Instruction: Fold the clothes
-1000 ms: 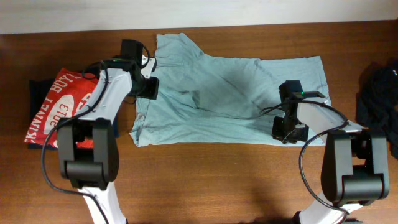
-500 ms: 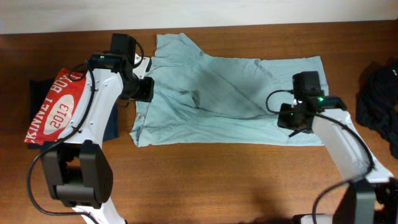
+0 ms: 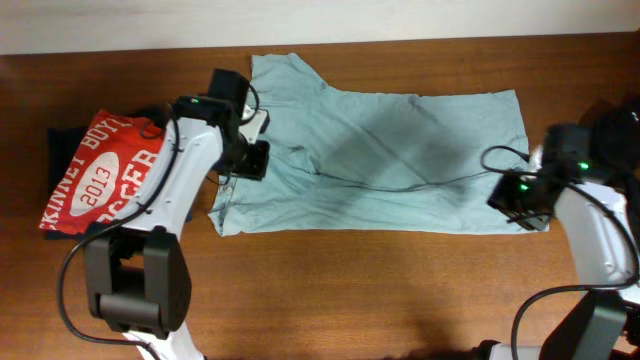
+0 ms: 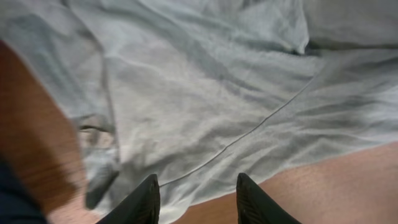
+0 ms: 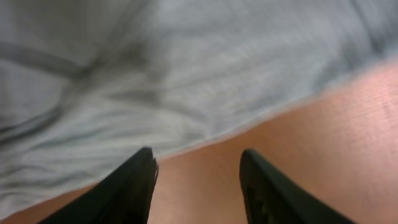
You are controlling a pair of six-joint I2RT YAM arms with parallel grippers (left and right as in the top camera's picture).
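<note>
The clothes, a pale grey-blue t-shirt (image 3: pixel 400 160), lie spread sideways across the middle of the table, with a long crease running through the middle. My left gripper (image 3: pixel 252 158) hovers over the shirt's left part near the sleeve. In the left wrist view it (image 4: pixel 198 177) is open above the shirt's (image 4: pixel 205 93) lower edge, holding nothing. My right gripper (image 3: pixel 518 200) sits at the shirt's bottom right corner. In the right wrist view it (image 5: pixel 198 152) is open over bare wood, just off the shirt's (image 5: pixel 155 74) hem.
A red t-shirt with white lettering (image 3: pixel 95 175) lies on a dark garment (image 3: pixel 60 140) at the left. A black garment (image 3: pixel 612 150) is heaped at the right edge. Bare wooden table (image 3: pixel 350 290) runs along the front.
My right gripper has opened and drawn back to the right, off the shirt's hem. The fabric still lies flat. My left gripper has shifted right and a little toward the front.
</note>
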